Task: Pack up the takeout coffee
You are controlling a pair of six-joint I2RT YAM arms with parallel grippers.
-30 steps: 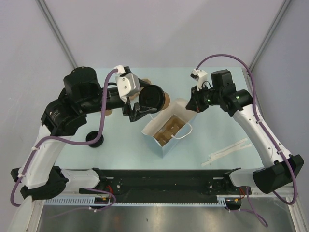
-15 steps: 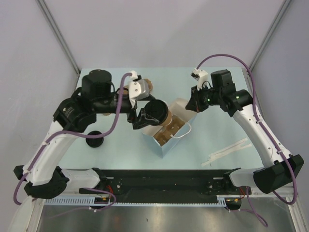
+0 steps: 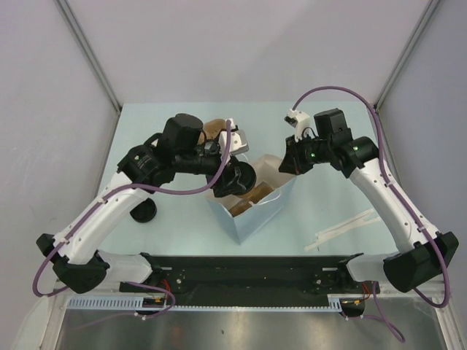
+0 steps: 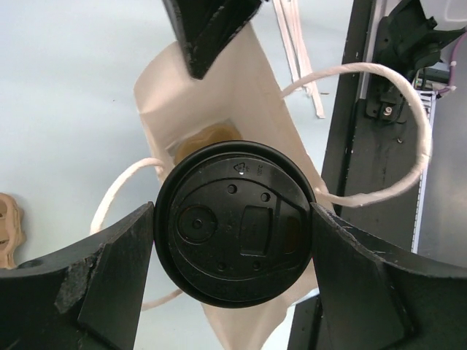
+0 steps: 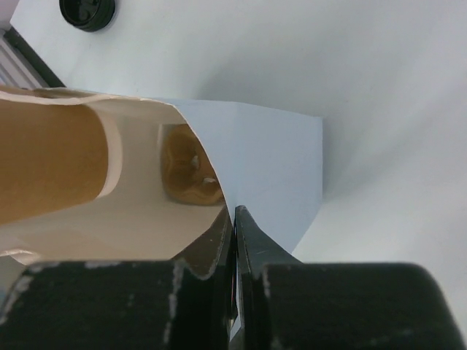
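Takeout coffee (image 3: 239, 179), clamped in the left hand (image 4: 233, 248), hangs over the bag (image 3: 252, 219) the right hand (image 5: 235, 233) pinches open, seemingly ready for lowering.

Pale blue bench (image 3: 175, 226) with a blue paper bag (image 3: 252, 217) standing open around the middle, white rope handles, something brown and cardboard-looking down inside. A loose black lid (image 3: 143, 211) sits off to the left, well apart from the bag. Some pale flat sticks (image 3: 344, 229) lie on the right. There's a tan cardboard cup (image 3: 214, 128) carrier at the back, mostly hidden.
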